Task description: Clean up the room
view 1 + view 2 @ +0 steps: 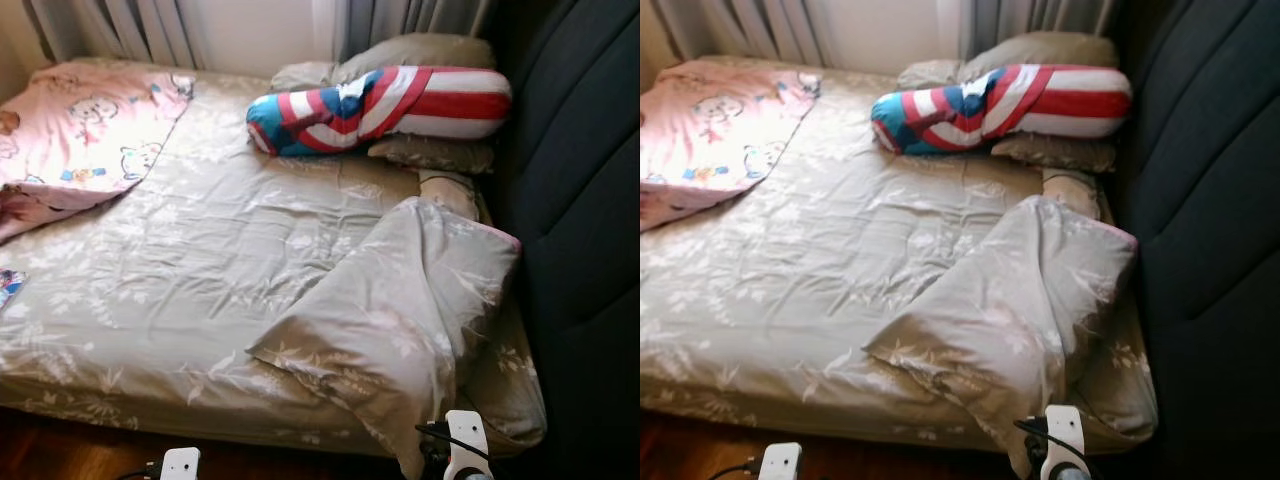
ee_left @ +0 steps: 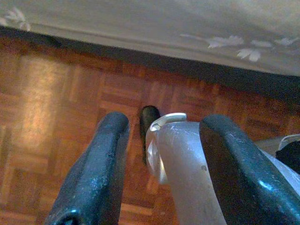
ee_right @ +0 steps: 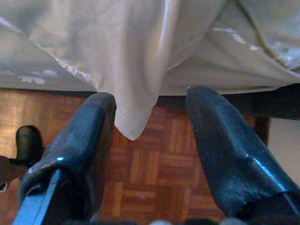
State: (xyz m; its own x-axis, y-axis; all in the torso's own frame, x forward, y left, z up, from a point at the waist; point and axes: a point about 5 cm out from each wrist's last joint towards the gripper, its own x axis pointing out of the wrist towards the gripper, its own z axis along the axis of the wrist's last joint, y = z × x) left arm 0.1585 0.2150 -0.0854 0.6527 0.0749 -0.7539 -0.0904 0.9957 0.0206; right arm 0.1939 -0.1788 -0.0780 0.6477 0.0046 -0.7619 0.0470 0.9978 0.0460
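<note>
Both grippers hang low at the near edge of the bed. Right gripper (image 3: 145,154): two black fingers spread apart, nothing clamped; a drooping corner of the folded-back beige floral duvet (image 1: 400,320) hangs down betw. them, over the parquet wood floor (image 3: 159,173). Left gripper (image 2: 159,159): fingers also apart, empty, aimed at the floor beside the bed's edge, w/ a silver robot part showing betw. them.

Low bed w/ beige leaf-print sheet (image 1: 200,260) takes up most of the room seen; sheet is wrinkled. Duvet lies bunched at the near right corner, turned back on itself, its tip spilling over the near edge. At the far right corner, against the dark padded headboard (image 1: 580,200) along the right side: a red, white & blue striped bolster pillow (image 1: 385,108) lying across two olive-beige pillows (image 1: 420,52), one behind it & one under it. Pink cartoon-print blanket (image 1: 80,130) is spread over the far left corner, reaching the left edge. Grey curtains (image 1: 130,25) hang behind the far edge.
</note>
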